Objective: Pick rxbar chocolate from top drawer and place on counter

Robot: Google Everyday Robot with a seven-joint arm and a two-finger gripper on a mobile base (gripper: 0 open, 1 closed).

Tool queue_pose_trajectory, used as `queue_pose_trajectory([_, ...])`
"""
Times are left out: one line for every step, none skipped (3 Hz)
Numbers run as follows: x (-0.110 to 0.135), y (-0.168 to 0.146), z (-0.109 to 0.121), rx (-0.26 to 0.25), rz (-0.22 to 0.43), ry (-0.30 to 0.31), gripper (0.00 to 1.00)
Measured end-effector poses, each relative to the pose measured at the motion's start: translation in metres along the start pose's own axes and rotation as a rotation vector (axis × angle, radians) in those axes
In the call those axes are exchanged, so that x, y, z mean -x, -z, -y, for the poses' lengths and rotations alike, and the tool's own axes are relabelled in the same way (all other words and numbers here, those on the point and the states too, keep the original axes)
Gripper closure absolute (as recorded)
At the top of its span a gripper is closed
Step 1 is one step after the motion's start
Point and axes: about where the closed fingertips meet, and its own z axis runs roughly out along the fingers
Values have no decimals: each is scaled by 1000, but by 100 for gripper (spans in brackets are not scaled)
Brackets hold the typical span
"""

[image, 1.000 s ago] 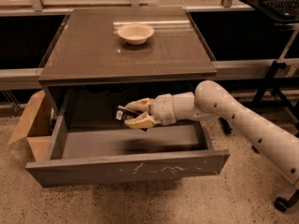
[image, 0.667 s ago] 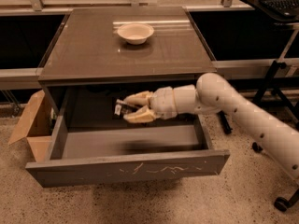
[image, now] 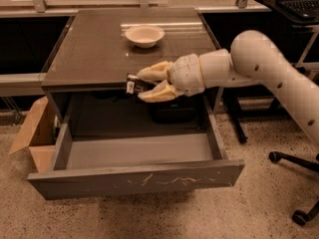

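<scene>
I work from a single view. The camera sits high in front of the bench (image: 94, 54) and looks down toward the bench's back edge. It is near enough that the bench and its open top drawer (image: 134, 180) fill most of the frame. The arm enters from the bench's right, and the claw (image: 141, 86) hangs at the bench's front edge, clamped on the rxbar chocolate (image: 132, 85).

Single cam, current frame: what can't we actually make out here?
1. rxbar chocolate: only its left end shows. The hand, at the front edge of the counter, covers the rest. Wrapper print is too small to read.
2. Bar's clearance over the counter: one camera view, so depth is unclear.
3. Back of the top drawer: dark under the counter, partly behind the hand.
4. Arm: its base is cut off by the right edge.
</scene>
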Motion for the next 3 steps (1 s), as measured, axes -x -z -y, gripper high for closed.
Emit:
queue_pose_trajectory([31,25,27,-11,-97,57,100])
queue_pose_trajectory([34,27,31,-17,-95,63,100])
queue_pose_trajectory([33,26,36,-24,-97,60,100])
